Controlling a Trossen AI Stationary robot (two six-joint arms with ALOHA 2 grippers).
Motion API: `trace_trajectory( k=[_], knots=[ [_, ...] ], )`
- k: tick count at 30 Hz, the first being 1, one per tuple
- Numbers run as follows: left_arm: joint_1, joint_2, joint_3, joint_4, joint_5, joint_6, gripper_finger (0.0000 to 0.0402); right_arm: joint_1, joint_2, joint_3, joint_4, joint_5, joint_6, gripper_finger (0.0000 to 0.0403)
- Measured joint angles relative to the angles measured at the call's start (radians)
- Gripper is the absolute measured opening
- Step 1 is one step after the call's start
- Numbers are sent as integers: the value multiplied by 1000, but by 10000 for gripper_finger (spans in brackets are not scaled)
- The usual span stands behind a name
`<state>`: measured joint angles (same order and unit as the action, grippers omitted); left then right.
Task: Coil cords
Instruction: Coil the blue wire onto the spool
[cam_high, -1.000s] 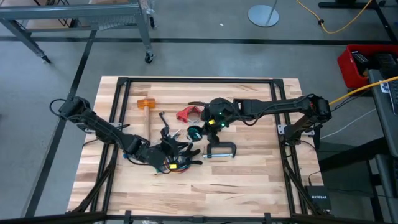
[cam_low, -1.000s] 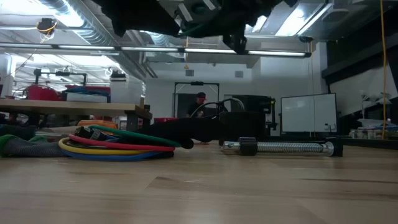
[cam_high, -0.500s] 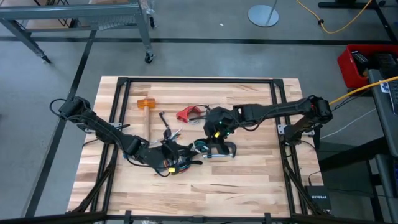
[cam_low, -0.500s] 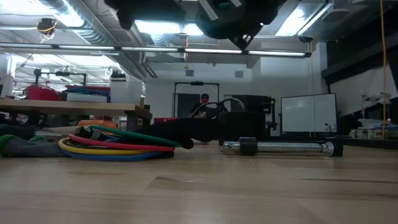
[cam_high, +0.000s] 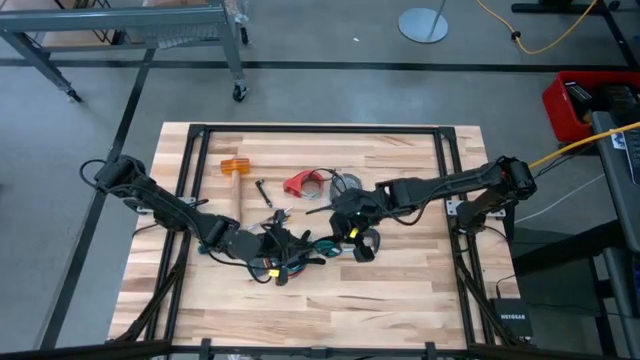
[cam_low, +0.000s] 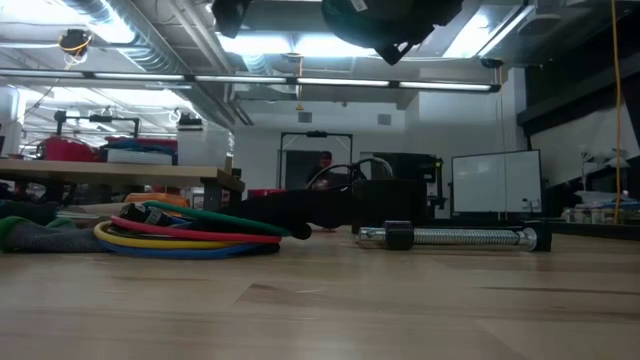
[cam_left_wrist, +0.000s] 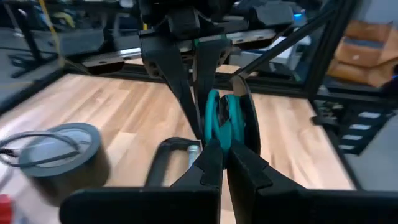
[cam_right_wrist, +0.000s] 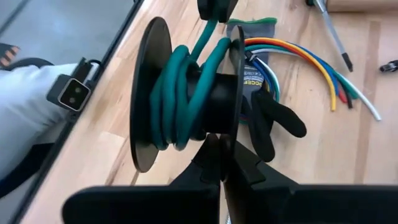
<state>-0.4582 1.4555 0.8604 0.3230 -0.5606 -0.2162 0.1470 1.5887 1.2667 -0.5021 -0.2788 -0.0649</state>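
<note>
— Where's the cord from your claws?

— I see the teal cord (cam_right_wrist: 180, 93) wound on a black spool (cam_right_wrist: 186, 99), held above the table between both arms. My right claw (cam_right_wrist: 219, 163) is clamped shut on the spool's rim; my left claw (cam_left_wrist: 222, 163) is pinched shut on the cord's free run.

— Axis?

— The spool's axle lies across my right claw, so I judge the left arm is the one placed to feed the wrap.
</note>
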Motion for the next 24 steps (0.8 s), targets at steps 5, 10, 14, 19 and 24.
trace_trajectory(
  k=[5,10,14,19,24],
  knots=[
    [8,3,0,8,53,-36,0,17,2,0,-1,27,-2,2],
    [14,41,0,47,56,-35,0,25,16,-2,-2,42,-12,2],
    [30,69,0,75,61,-33,2,33,33,-2,3,43,-23,2],
    [37,76,0,79,65,-19,20,36,47,-3,8,45,-23,2],
    [39,76,1,86,63,-11,38,37,52,-3,33,45,-23,2]
  ],
)
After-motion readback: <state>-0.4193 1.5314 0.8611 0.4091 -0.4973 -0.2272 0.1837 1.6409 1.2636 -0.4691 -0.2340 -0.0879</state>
